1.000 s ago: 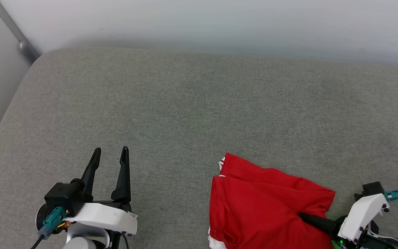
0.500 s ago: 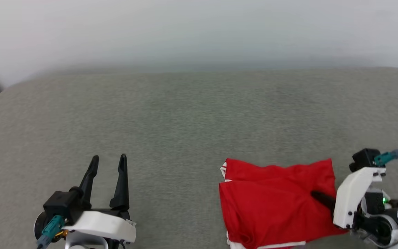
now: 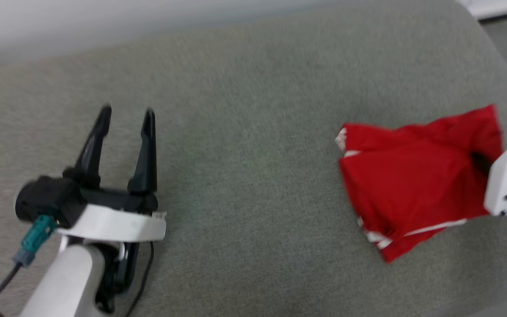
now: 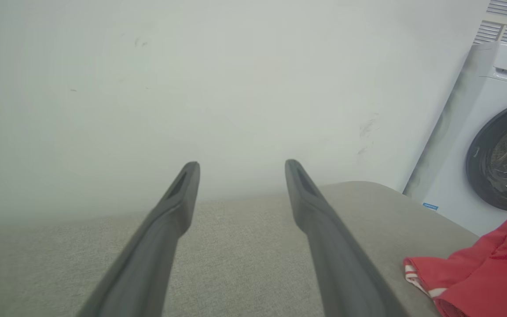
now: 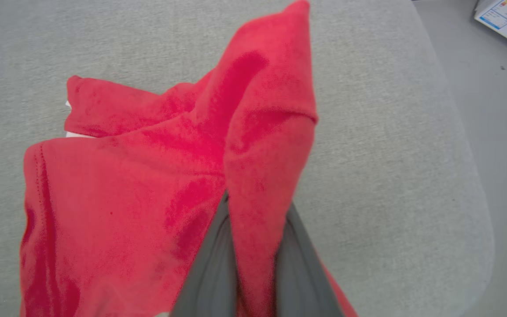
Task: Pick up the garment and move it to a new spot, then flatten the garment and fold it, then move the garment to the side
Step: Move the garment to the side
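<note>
Since one second ago the head camera has swung round, so the shift of the whole head view is not a move of the things; the right gripper (image 5: 257, 220) has meanwhile closed, and its two fingers now pinch a raised fold of the garment (image 3: 412, 176). The left gripper (image 3: 127, 110) stands fully open and empty above the grey padded surface (image 3: 244, 176), well apart from the garment. The garment lies folded close to the right edge of the surface, near a rounded corner, with part of it lifted at the pinch. Judged from the drape, the cloth is light, soft and limp: a single pinch lets the remainder trail and crumple. For flattening, take hold at a hem or shoulder edge, one gripper per corner. Any chest lettering is folded out of sight. Motion blur softens the head view, and its right border cuts off the right gripper.
</note>
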Motion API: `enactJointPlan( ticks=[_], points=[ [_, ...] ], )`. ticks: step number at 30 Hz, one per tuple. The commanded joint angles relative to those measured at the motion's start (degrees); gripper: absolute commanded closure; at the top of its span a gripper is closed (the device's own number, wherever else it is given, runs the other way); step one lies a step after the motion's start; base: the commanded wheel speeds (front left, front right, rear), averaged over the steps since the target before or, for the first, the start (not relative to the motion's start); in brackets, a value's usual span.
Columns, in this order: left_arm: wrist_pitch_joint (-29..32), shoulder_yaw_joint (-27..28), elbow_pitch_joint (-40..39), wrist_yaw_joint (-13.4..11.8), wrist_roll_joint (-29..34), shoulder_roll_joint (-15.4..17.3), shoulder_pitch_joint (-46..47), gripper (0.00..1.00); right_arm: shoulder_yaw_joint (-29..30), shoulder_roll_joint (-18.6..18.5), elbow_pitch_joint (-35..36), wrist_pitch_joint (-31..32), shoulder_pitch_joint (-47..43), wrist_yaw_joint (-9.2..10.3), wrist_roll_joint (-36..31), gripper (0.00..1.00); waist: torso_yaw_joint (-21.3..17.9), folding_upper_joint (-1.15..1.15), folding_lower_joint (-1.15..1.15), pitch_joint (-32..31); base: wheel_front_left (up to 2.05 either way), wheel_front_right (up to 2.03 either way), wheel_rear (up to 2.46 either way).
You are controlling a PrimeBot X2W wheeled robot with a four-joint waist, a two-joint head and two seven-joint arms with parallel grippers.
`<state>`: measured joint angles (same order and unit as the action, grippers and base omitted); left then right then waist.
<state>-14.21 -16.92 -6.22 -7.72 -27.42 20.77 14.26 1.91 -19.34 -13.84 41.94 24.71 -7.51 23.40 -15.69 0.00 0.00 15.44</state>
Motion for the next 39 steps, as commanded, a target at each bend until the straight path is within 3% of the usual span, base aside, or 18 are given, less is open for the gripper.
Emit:
enactJointPlan(
  ticks=[1, 10, 19, 20, 21, 22, 31, 39],
  points=[
    [0.6, -0.2, -1.1, 0.7, 0.9, 0.8, 3.5, 0.00, 1.7, -1.3, 0.1, -1.8, 2.7, 0.05, -1.1, 1.00, -4.3, 0.00, 0.00, 10.8, 0.00, 0.00, 0.00],
    [4.0, -1.4, -5.8, 3.1, 3.4, 2.6, 16.0, 0.00, 14.0, -6.9, -2.1, -8.5, 10.1, 0.05, -6.7, 1.00, -1.5, 0.00, 0.00, 24.3, 0.00, 0.00, 0.00],
    [6.5, -1.9, -9.9, 3.4, 5.6, 4.5, 20.5, 0.00, 25.5, -4.2, -6.3, -15.9, 15.7, 0.06, -12.0, 1.00, -0.2, 0.00, 0.00, 30.4, 0.00, 0.00, 0.00],
    [6.8, -2.1, -10.1, 3.4, 5.7, 4.5, 20.7, 0.00, 26.2, -3.7, -7.2, -17.0, 16.1, 0.06, -12.6, 0.84, -0.1, 0.00, 0.00, 30.5, 0.00, 0.00, 0.00],
    [6.9, -2.2, -10.1, 3.4, 5.8, 4.6, 20.7, 0.00, 26.7, -3.3, -8.1, -18.0, 16.5, 0.05, -13.4, 0.23, -0.1, 0.00, 0.00, 30.6, 0.00, 0.00, 0.00],
    [7.0, -2.3, -9.9, 3.3, 5.9, 4.7, 20.6, 0.00, 27.0, -3.1, -8.9, -19.3, 16.6, 0.05, -14.2, 0.00, -0.2, 0.00, 0.00, 30.5, 0.00, 0.00, 0.00],
    [4.8, -2.8, -7.5, 2.8, 4.7, 3.7, 17.1, 0.00, 30.6, -4.9, -14.8, -28.0, 15.2, 0.06, -19.2, 0.00, 0.8, 0.00, 0.00, 24.6, 0.00, 0.00, 0.00],
    [1.4, -1.7, -0.9, 0.7, 1.1, 1.1, 7.7, 0.00, 26.5, -7.3, -16.1, -34.5, 7.3, 0.06, -17.8, 0.00, 2.8, 0.00, 0.00, 10.9, 0.00, 0.00, 0.00]
  ],
)
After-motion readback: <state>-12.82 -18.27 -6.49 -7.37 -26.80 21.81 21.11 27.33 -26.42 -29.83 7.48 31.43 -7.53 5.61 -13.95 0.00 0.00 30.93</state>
